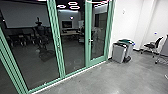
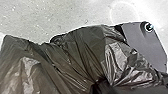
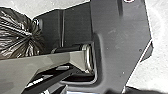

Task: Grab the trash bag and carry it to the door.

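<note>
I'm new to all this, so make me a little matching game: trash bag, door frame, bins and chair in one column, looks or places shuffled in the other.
1. Trash bag
2. Door frame
3. Bins
4. Chair

A. Grey-sided, standing close together
B. Black, farther right than the bins in the head view
C. Dark, shiny and creased
D. Green

Pairs: 1-C, 2-D, 3-A, 4-B

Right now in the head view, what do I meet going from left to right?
Pale board behind the glass, green post, dark wall screen, door handle, grey bin, chair, part of a desk at the edge.
</note>
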You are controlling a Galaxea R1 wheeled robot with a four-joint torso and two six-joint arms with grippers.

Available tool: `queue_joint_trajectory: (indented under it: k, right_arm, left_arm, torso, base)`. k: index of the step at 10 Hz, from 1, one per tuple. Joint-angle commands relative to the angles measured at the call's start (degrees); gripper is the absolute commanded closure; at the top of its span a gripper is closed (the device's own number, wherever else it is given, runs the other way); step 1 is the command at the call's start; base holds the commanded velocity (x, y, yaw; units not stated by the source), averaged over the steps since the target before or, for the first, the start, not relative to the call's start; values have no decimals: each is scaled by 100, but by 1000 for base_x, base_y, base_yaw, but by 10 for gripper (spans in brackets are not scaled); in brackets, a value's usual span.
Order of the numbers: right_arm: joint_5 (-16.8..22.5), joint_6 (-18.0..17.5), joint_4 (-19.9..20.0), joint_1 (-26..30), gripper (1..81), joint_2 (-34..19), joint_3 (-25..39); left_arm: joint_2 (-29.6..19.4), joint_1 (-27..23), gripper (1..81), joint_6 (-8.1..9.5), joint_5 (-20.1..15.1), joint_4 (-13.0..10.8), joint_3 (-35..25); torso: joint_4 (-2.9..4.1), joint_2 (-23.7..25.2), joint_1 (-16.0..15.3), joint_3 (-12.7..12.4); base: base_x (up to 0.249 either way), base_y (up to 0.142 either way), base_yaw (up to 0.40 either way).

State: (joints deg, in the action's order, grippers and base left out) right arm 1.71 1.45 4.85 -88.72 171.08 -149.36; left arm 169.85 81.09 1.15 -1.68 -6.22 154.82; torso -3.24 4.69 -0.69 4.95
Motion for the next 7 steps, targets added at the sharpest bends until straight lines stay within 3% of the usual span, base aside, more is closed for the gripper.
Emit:
queue_joint_trajectory:
  k: [1, 7]
  right_arm:
    - [365, 40, -20, 253, 10, 25, 22]
    - [374, 40, -28, 245, 10, 25, -13]
  left_arm:
    - [-21, -344, 811, -35, -289, -46, 4]
    - [5, -344, 811, -35, -298, -55, 4]
  torso:
    - [0, 0, 0, 0]
    - [0, 0, 0, 0]
  base:
    - [143, -66, 0]
    - [143, -55, 0]
